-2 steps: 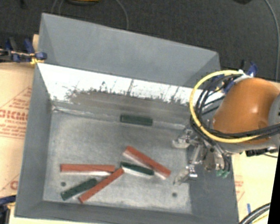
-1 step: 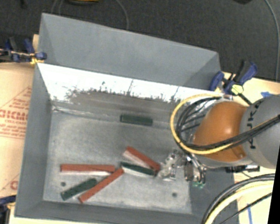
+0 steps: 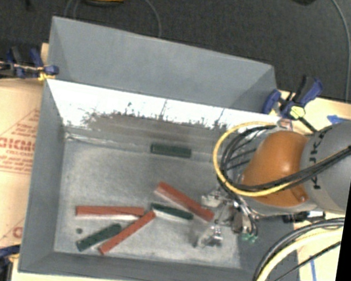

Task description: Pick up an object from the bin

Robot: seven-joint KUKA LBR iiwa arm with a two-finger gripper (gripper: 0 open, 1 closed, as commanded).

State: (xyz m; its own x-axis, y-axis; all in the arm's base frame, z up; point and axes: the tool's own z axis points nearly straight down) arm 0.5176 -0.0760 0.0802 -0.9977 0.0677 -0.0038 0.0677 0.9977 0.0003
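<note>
My gripper (image 3: 215, 228) is low in the right part of the bin, by the right end of a slanted red bar (image 3: 179, 198). Just under that bar lies a thin dark green bar (image 3: 173, 213) with a white end, its right tip close to the gripper. I see nothing held in the gripper.
To the left lie a red and white bar (image 3: 109, 212), a diagonal red bar (image 3: 127, 231) and a dark green bar (image 3: 98, 236). Another dark green bar (image 3: 170, 150) rests against the back wall. The arm with its orange cover and cables hangs over the bin's right side.
</note>
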